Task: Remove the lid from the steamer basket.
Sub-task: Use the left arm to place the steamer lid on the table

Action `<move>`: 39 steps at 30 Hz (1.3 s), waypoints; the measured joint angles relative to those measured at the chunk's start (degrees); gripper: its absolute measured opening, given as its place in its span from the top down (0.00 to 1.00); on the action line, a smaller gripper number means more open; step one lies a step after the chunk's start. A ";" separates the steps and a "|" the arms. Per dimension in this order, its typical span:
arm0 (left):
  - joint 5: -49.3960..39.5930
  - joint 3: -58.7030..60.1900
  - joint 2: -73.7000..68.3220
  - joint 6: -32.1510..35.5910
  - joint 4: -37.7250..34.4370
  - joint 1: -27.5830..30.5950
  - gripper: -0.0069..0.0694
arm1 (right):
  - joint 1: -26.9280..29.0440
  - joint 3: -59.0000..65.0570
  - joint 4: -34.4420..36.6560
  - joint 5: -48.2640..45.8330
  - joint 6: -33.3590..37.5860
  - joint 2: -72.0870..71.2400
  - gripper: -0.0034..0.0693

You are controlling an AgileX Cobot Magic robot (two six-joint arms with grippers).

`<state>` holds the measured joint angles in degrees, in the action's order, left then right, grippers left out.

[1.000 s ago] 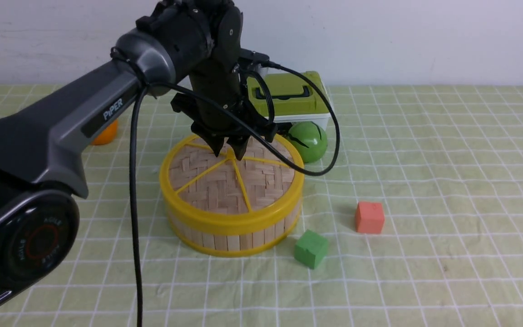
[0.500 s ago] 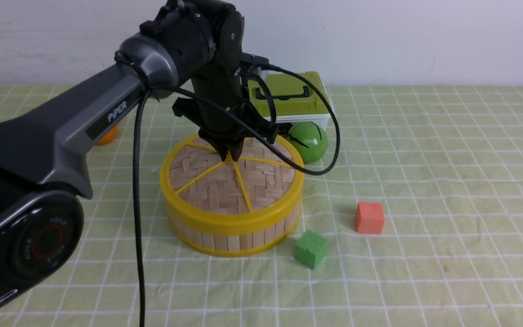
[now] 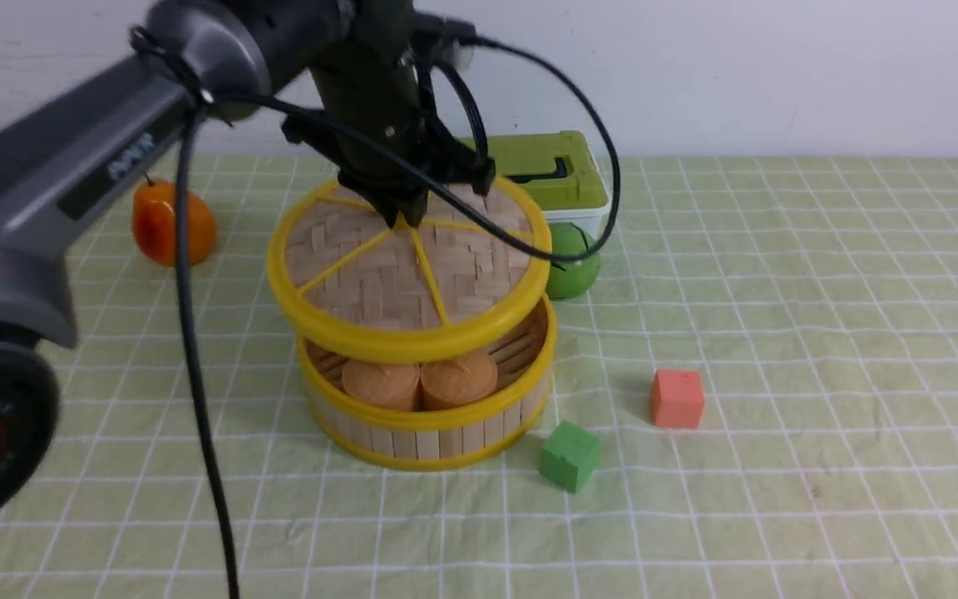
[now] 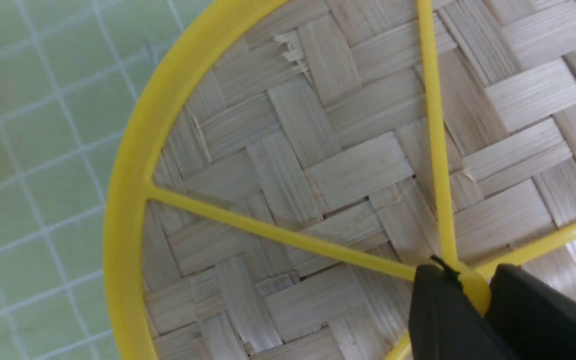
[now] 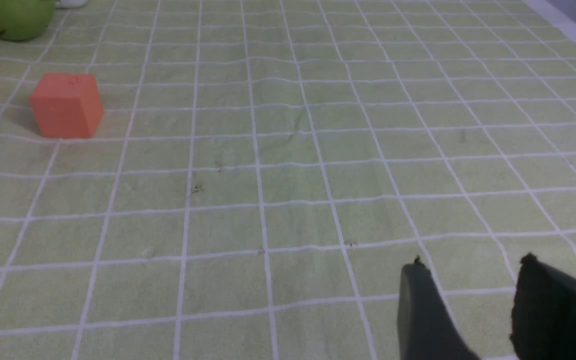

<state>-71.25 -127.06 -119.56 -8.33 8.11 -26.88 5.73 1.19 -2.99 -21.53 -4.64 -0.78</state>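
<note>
two round tan cakes [image 3: 379,383] sit side by side in the front view, inside the steamer basket [image 3: 429,420], which stands on the green checked cloth [image 3: 778,291] left of the middle. the lid [image 3: 408,279] hangs above the steamer basket, tilted a little, its near edge clear of the yellow top rim so the cakes show through the gap; whether the far edge touches cannot be told. the left gripper [image 3: 400,218] comes down from the upper left and pinches the lid's centre knob. a black cable [image 3: 196,349] droops from the arm in front of the scene. an orange fruit [image 3: 171,220] lies far left, a green ball [image 3: 572,268] sits just right of the lid, and a white box with a green lid [image 3: 558,170] stands behind the ball. a red cube [image 3: 677,398] lies to the right of the steamer basket, and a green cube [image 3: 569,455] lies near its right front.

the left wrist view looks straight onto the woven lid [image 4: 318,165]: the left gripper [image 4: 473,295] has both black fingers [image 4: 438,320] pressed against the yellow knob where the spokes meet.

the right wrist view shows the right gripper [image 5: 468,310] low over bare cloth [image 5: 293,150], its tips spread with nothing between them; the red cube [image 5: 65,105] and the green ball [image 5: 13,17] lie well away from it.
</note>
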 joint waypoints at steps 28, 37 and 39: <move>22.71 47.75 21.92 -3.22 -2.41 25.02 0.78 | 0.00 0.00 0.00 0.00 0.00 0.00 0.62; 27.04 47.74 12.17 -6.94 -2.41 25.02 0.78 | 0.00 0.00 0.00 0.00 0.00 0.00 0.62; 27.76 47.74 10.90 -7.40 -2.56 25.02 0.78 | 0.00 0.00 0.00 0.00 0.00 0.00 0.62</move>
<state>-43.48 -79.32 -108.65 -15.73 5.55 -1.85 5.73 1.19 -2.99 -21.53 -4.64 -0.78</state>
